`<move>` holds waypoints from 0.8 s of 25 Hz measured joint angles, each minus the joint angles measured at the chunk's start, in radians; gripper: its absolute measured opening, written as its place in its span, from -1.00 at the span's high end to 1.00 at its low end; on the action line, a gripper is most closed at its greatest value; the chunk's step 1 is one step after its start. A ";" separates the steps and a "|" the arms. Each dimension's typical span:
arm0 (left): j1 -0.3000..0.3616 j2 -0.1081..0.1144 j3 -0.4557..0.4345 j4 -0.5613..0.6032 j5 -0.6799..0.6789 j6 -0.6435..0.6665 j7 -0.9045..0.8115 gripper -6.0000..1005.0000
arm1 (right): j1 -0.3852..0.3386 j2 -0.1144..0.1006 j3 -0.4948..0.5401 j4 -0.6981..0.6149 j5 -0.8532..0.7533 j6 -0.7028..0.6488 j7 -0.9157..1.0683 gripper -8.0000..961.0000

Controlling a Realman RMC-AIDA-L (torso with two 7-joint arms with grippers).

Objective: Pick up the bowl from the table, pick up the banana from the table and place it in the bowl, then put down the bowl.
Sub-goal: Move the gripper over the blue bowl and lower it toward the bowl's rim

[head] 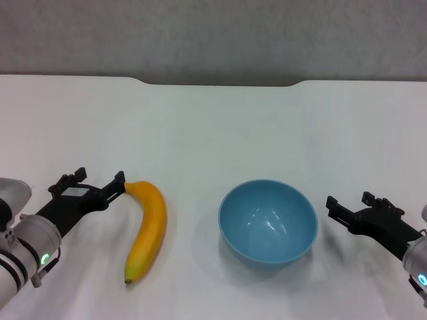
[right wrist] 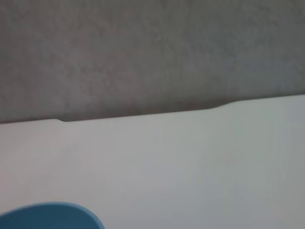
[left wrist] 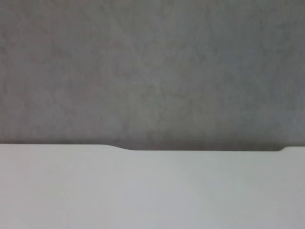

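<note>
Grippers stood wide open: left gripper (head: 99,181) almost touching the banana (head: 148,230), right gripper (head: 348,206) near the bowl (head: 268,221); glossy rim might slip or skid across the worktop (head: 213,127).

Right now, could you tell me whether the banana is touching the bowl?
Apart. The head view shows bare table between the banana and the bowl.

Light-blue bowl (head: 268,222) (plain inside), yellow-orange banana (head: 148,230) with dark tip, white table (head: 213,127)
</note>
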 joint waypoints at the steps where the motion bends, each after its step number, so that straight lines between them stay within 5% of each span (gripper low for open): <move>1: 0.000 -0.001 -0.007 0.000 0.000 0.001 0.001 -0.78 | 0.001 0.000 0.001 0.001 0.000 0.010 0.000 -0.87; 20: 0.018 0.000 -0.020 -0.003 0.003 0.000 -0.009 -0.78 | -0.007 -0.002 -0.008 -0.014 0.051 0.038 -0.010 -0.86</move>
